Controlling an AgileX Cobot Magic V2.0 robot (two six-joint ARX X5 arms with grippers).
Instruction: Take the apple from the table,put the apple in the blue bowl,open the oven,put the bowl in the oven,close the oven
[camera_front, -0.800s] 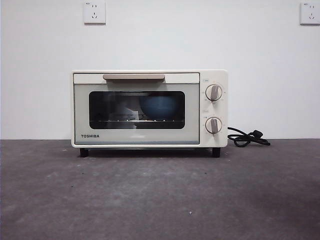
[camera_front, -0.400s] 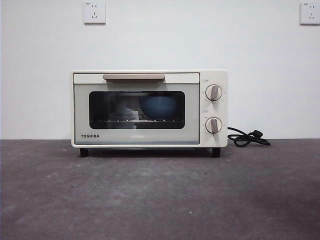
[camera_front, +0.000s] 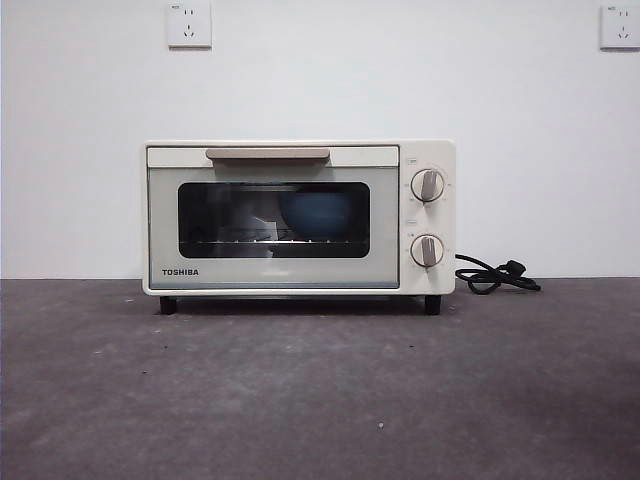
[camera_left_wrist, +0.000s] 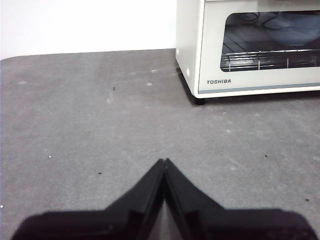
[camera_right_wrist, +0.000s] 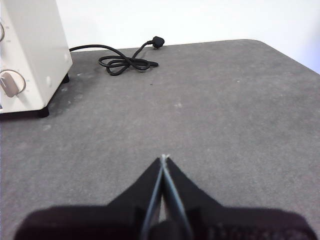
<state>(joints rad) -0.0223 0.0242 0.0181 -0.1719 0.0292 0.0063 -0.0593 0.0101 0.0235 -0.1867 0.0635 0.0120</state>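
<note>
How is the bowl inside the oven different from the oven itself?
The blue bowl is round and curved; the oven is boxy with straight edges. The bowl is blue, the oven cream-white. The bowl is much smaller: it sits inside the oven on the wire rack, behind the shut glass door, while the oven stands on the table. Neither one is touched by a claw.

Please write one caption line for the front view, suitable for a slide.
Closed cream-white oven on the dark grey table, blue bowl visible behind its glass window, black cord lying beside it.
</note>
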